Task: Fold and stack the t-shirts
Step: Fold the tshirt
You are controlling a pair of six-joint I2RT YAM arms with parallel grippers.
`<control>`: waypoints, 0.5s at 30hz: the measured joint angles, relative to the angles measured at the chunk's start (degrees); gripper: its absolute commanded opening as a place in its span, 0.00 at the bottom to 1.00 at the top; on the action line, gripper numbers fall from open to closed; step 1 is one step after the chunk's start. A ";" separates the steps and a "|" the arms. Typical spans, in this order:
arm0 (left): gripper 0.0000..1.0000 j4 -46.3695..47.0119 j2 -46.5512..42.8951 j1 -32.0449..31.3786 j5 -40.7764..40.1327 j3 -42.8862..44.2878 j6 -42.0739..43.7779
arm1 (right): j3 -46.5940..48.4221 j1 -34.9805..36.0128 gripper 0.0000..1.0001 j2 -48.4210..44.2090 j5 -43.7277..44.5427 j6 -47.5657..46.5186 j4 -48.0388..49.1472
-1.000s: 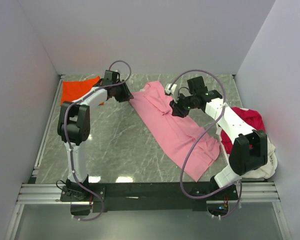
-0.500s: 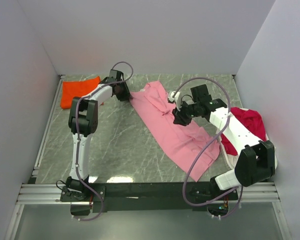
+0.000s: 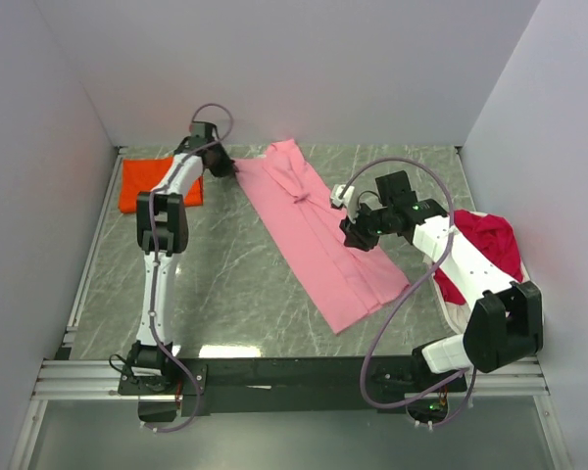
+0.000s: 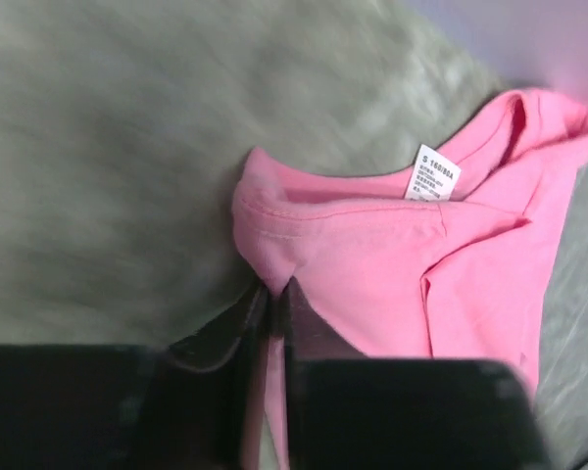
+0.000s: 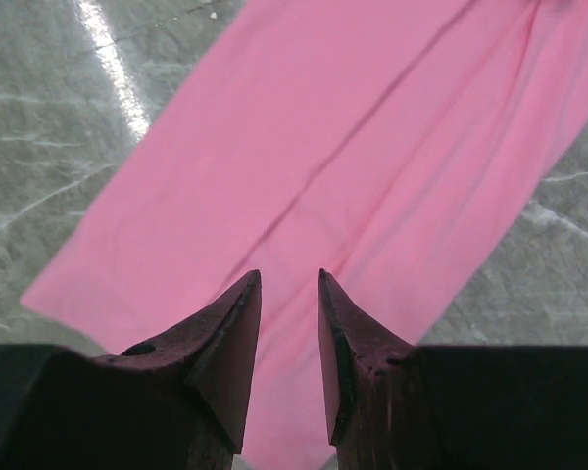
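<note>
The light pink t-shirt (image 3: 314, 235) lies as a long strip running diagonally from the back centre toward the front. My left gripper (image 3: 231, 168) is shut on its back left corner, near the collar with its white tag (image 4: 434, 174); the cloth is pinched between the jaws in the left wrist view (image 4: 272, 294). My right gripper (image 3: 353, 238) hovers over the shirt's right edge, open and empty (image 5: 289, 279), with pink cloth (image 5: 353, 127) below it. The orange-red folded t-shirt (image 3: 145, 183) lies at the back left. The crimson t-shirt (image 3: 485, 245) lies crumpled at the right.
The grey marble tabletop (image 3: 225, 264) is enclosed by white walls on the left, back and right. A pale cloth edge (image 3: 449, 302) shows beneath the crimson shirt, mostly hidden by my right arm. A metal rail (image 3: 294, 377) runs along the near edge.
My left gripper has swung back and to the left, pulling the pink shirt with it. The shirt has gone from rumpled to a smooth, stretched strip. My right gripper shifted slightly nearer.
</note>
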 measured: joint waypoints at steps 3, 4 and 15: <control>0.35 0.37 0.90 3.63 2.27 1.40 -0.50 | -0.61 0.00 0.38 0.11 1.46 -1.90 0.13; 0.41 0.92 0.66 4.76 2.91 1.33 -0.44 | -1.09 0.00 0.38 0.11 1.86 -2.56 0.26; 0.53 5.79 -22.05 4.02 12.83 -12.74 6.64 | -7.50 -4.92 0.45 0.22 -2.86 -25.05 -6.21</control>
